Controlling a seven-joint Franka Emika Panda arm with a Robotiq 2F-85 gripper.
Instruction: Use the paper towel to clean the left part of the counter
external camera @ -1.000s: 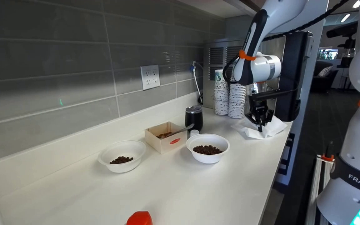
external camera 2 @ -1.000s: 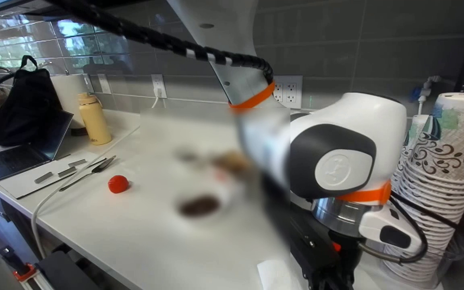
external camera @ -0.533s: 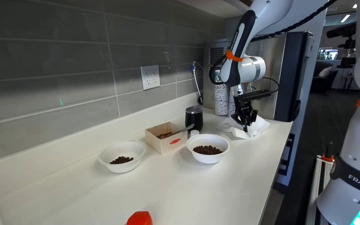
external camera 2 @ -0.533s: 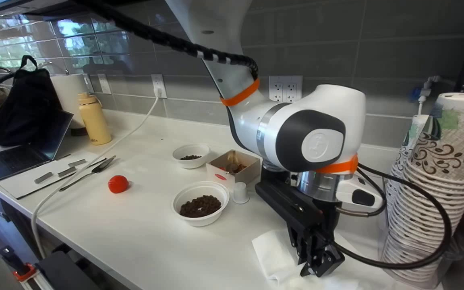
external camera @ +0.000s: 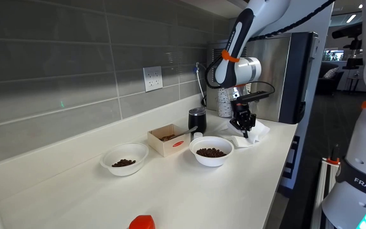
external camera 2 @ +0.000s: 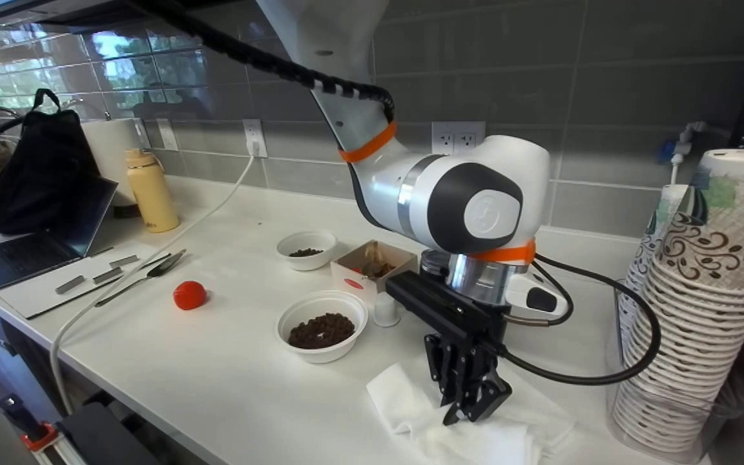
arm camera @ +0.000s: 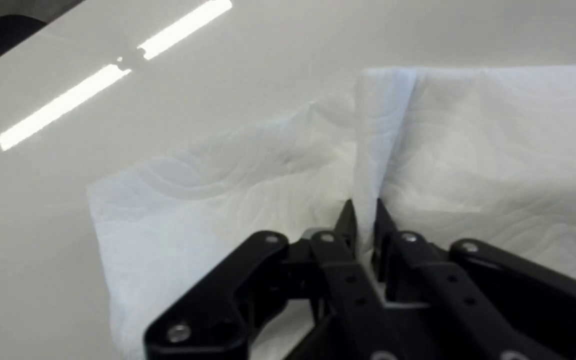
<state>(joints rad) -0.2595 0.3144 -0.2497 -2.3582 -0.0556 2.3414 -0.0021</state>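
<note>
Together, the white paper towel [arm camera: 493, 145] and the Robotiq gripper [arm camera: 365, 217] have shifted along the countertop [external camera 2: 217, 381], closer to the bowl [external camera 2: 320, 354] of brown balls [external camera 2: 318, 328]. I see the fingers [arm camera: 384, 227] pinching a raised fold; the rest of the towel lies rumpled beneath and on either side of them.

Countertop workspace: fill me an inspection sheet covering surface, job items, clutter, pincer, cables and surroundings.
Surface: off-white countertop, glossy; tiny dark speck toward the rear.
Job items: white paper towel, rumpled on the countertop, one fold raised.
Clutter: two white bowls of brown balls, tan box with utensil, black tumbler, red round object, stacked paper cups.
Pincer: shut on the raised fold.
Cables: white cable runs from wall outlet across the countertop and over its front edge; black cable loops beside the arm.
Surroundings: grey tiled backsplash, steel appliance, dark backpack, open laptop.
</note>
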